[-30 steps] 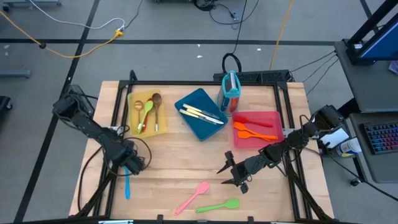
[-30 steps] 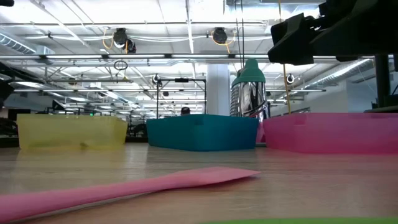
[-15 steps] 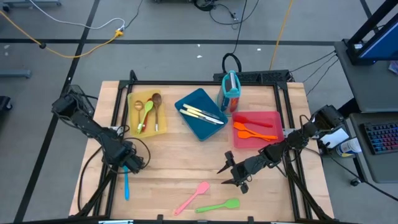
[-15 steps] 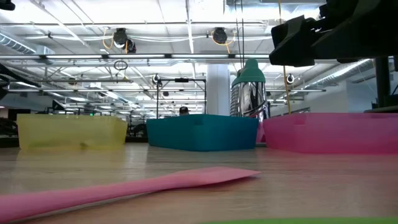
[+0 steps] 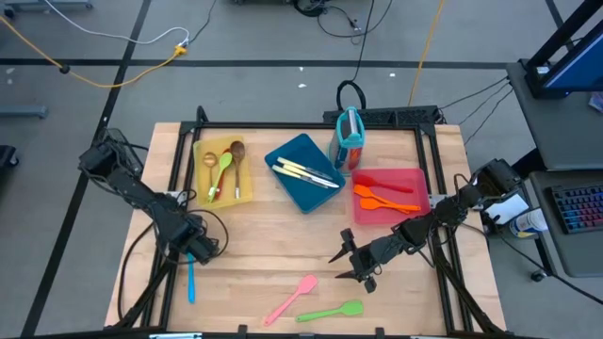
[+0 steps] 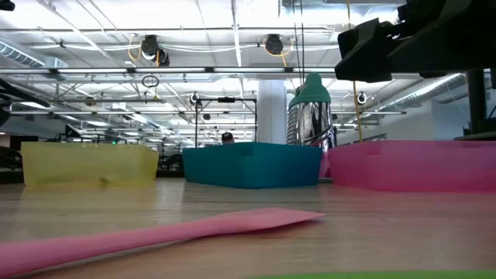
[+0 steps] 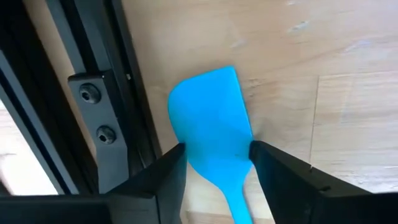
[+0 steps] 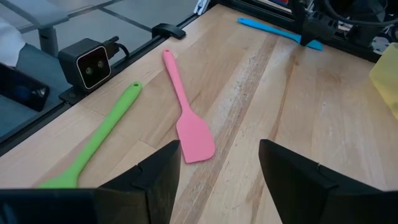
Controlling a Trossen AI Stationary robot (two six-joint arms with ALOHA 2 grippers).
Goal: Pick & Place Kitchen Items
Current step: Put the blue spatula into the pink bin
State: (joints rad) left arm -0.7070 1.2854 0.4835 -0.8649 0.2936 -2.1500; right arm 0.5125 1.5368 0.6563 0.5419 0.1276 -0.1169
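Left gripper (image 7: pixel 214 165) low over blue spatula (image 7: pixel 211 127) at table's near-left edge; fingers spread either side of blade's narrowing end, not clamped on it. Judgement: pinch where blade meets handle, squarely, lift straight up clear of black frame rail (image 7: pixel 102 99) just beside.

Blue spatula: flat, slim, blade rounded at one corner, lying flat on wooden table (image 5: pixel 273 245).

Right gripper (image 8: pixel 217 180) open, hovering mid-table, facing pink spatula (image 8: pixel 186 106) and green spatula (image 8: pixel 93 143).
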